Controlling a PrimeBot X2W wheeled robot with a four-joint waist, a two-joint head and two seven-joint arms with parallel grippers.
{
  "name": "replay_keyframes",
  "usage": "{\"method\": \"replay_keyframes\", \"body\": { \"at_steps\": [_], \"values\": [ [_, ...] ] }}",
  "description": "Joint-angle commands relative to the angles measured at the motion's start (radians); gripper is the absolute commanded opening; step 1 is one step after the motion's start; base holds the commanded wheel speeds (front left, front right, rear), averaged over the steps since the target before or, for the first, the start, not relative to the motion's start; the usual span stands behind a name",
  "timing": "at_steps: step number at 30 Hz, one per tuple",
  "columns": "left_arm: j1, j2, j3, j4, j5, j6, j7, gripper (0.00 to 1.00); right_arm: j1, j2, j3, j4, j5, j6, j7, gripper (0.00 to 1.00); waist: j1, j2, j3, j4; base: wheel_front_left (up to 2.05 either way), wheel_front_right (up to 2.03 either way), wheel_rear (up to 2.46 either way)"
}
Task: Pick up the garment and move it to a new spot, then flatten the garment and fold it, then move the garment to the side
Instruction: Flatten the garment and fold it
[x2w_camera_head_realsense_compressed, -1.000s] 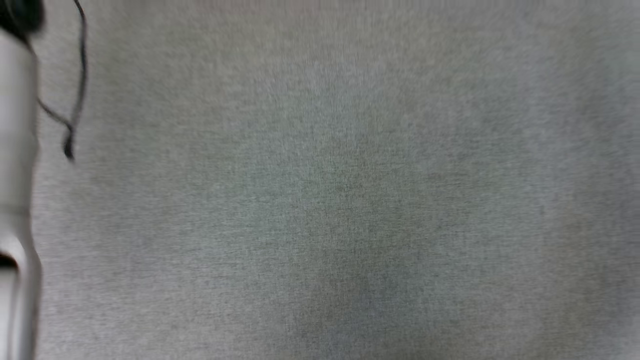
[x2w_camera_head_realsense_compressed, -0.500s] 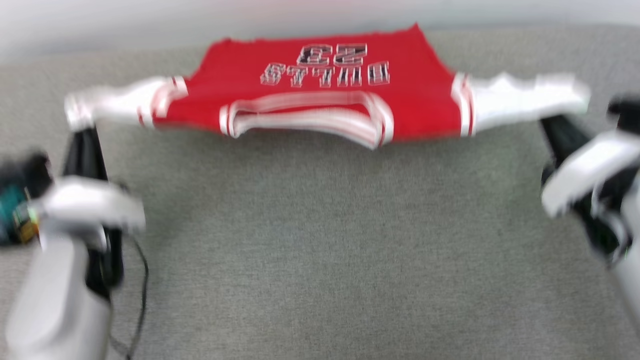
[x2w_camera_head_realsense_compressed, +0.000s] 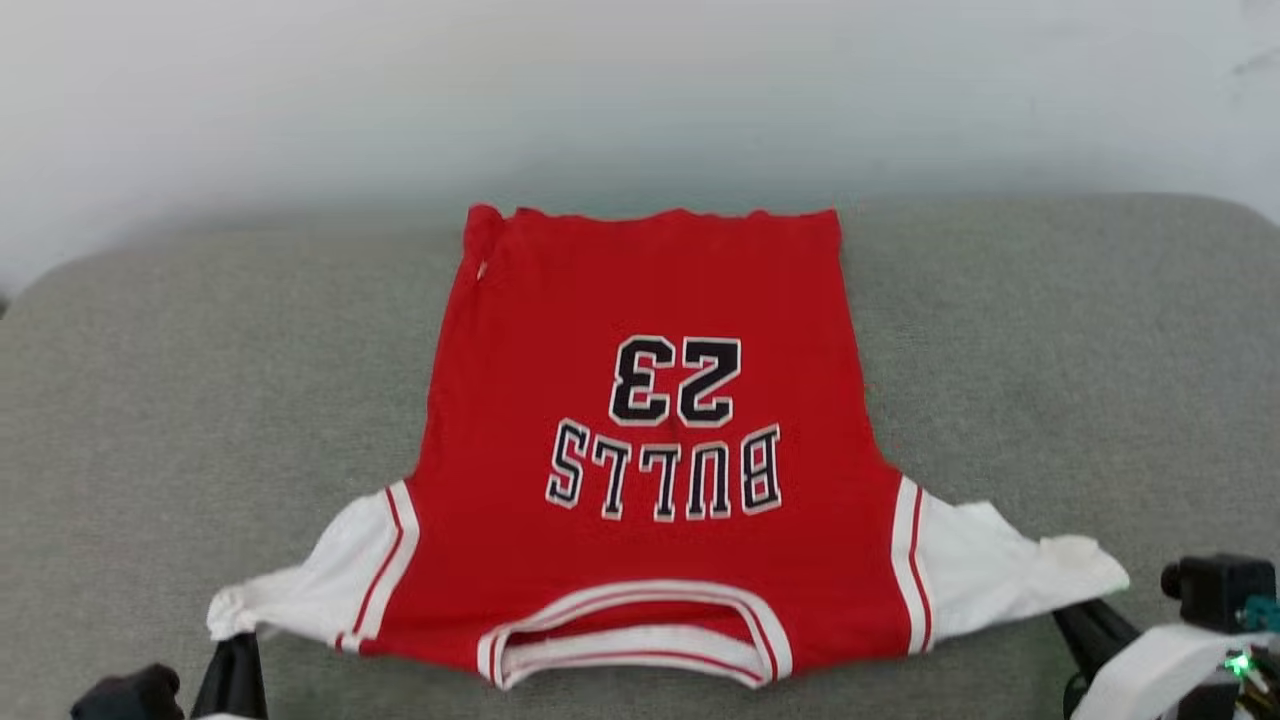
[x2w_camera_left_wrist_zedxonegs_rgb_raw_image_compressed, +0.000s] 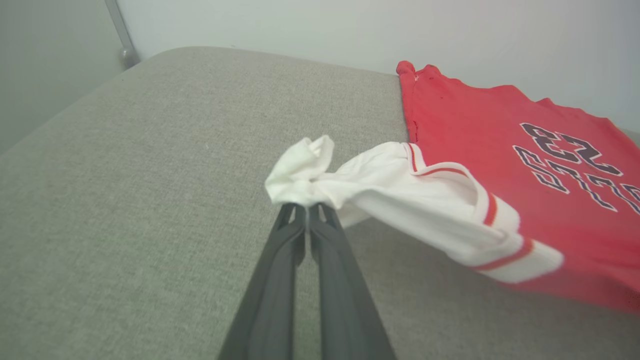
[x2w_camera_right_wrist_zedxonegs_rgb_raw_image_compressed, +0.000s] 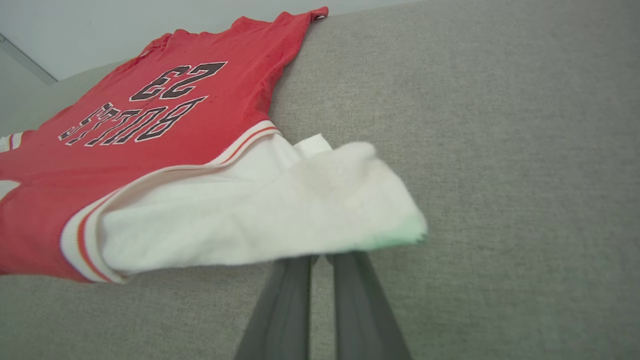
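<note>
The garment (x2w_camera_head_realsense_compressed: 640, 300), a red T-shirt with white sleeves and black block letters, lies face up on the grey cushion, collar towards me and hem at the far edge. My left gripper (x2w_camera_head_realsense_compressed: 235, 650) at the lower left is shut on the bunched tip of one white sleeve (x2w_camera_left_wrist_zedxonegs_rgb_raw_image_compressed: 300, 172), held slightly above the cushion. My right gripper (x2w_camera_head_realsense_compressed: 1085, 615) at the lower right is shut on the other white sleeve (x2w_camera_right_wrist_zedxonegs_rgb_raw_image_compressed: 280, 205), whose cloth drapes over its fingertips. The red body (x2w_camera_left_wrist_zedxonegs_rgb_raw_image_compressed: 500, 150) (x2w_camera_right_wrist_zedxonegs_rgb_raw_image_compressed: 200, 135) spreads away from both grippers.
The grey upholstered surface (x2w_camera_head_realsense_compressed: 200, 400) has rounded far corners and ends at a pale wall (x2w_camera_head_realsense_compressed: 640, 80). A thin metal pole (x2w_camera_left_wrist_zedxonegs_rgb_raw_image_compressed: 117, 30) stands by the far left corner. Bare cushion lies on both sides of the shirt.
The head camera has swung up from bare grey fabric to the shirt. Half a second ago the shirt hung stretched between both grippers; now its body lies spread on the cushion.
</note>
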Motion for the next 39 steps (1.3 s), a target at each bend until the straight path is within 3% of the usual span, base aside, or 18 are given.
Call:
{"method": "replay_keyframes", "body": {
  "at_steps": [1, 8, 9, 10, 11, 14, 18, 22, 28, 31, 35, 39],
  "values": [
    [0.093, -0.001, -0.001, -0.038, -0.002, 0.032, 0.021, 0.00, 0.130, 0.030, -0.066, -0.078, -0.051, -0.002, 0.059, 0.00, 0.0004, -0.0001, -0.035, 0.017, 0.00, 0.00, 0.00],
    [0.179, -0.016, -0.041, -0.103, 0.009, 0.048, 0.049, 0.00, 0.336, 0.119, -0.180, -0.219, -0.139, -0.002, 0.214, 0.00, 0.0004, -0.0001, -0.047, 0.044, 0.00, 0.00, 0.00],
    [0.178, -0.018, -0.049, -0.108, 0.014, 0.048, 0.046, 0.00, 0.354, 0.128, -0.187, -0.233, -0.152, -0.002, 0.236, 0.14, 0.0004, -0.0001, -0.044, 0.046, 0.00, 0.00, 0.00],
    [0.174, -0.023, -0.056, -0.114, 0.014, 0.046, 0.044, 0.00, 0.363, 0.138, -0.193, -0.250, -0.155, -0.002, 0.248, 0.82, 0.0004, -0.0001, -0.042, 0.047, 0.00, 0.00, 0.00],
    [0.167, -0.027, -0.062, -0.119, 0.017, 0.045, 0.042, 0.00, 0.368, 0.155, -0.195, -0.265, -0.139, -0.002, 0.269, 1.00, 0.0004, -0.0001, -0.037, 0.048, 0.00, 0.00, 0.00],
    [0.127, -0.034, -0.082, -0.137, 0.027, 0.025, 0.022, 0.00, 0.330, 0.166, -0.228, -0.343, -0.128, -0.002, 0.282, 1.00, 0.0004, -0.0001, -0.014, 0.056, 0.00, 0.00, 0.00],
    [0.081, -0.036, -0.098, -0.157, 0.050, 0.023, 0.011, 0.00, 0.230, 0.171, -0.291, -0.355, -0.121, -0.002, 0.249, 1.00, 0.0004, -0.0001, 0.024, 0.067, 0.00, 0.00, 0.00],
    [0.022, -0.041, -0.118, -0.190, 0.071, 0.021, 0.005, 0.00, 0.055, 0.143, -0.338, -0.301, -0.130, -0.002, 0.218, 1.00, 0.0004, -0.0001, 0.080, 0.089, 0.00, 0.00, 0.00],
    [-0.079, -0.066, -0.161, -0.224, 0.105, 0.006, -0.015, 0.00, -0.263, 0.079, -0.356, -0.122, -0.091, -0.002, 0.257, 1.00, 0.0004, -0.0001, 0.195, 0.148, 0.00, 0.00, 0.00],
    [-0.128, -0.085, -0.183, -0.228, 0.116, -0.005, -0.028, 0.00, -0.416, 0.041, -0.348, -0.019, -0.069, -0.001, 0.339, 1.00, 0.0004, -0.0001, 0.247, 0.184, 0.00, 0.00, 0.00],
    [-0.186, -0.111, -0.215, -0.235, 0.127, -0.027, -0.044, 0.00, -0.606, -0.012, -0.343, 0.096, -0.072, -0.001, 0.527, 1.00, 0.0004, -0.0001, 0.317, 0.238, 0.00, 0.00, 0.00],
    [-0.230, -0.130, -0.237, -0.244, 0.143, -0.044, -0.057, 0.00, -0.775, -0.022, -0.337, 0.184, -0.101, -0.002, 0.738, 1.00, 0.0004, -0.0001, 0.382, 0.276, 0.00, 0.00, 0.00]
  ]
}}
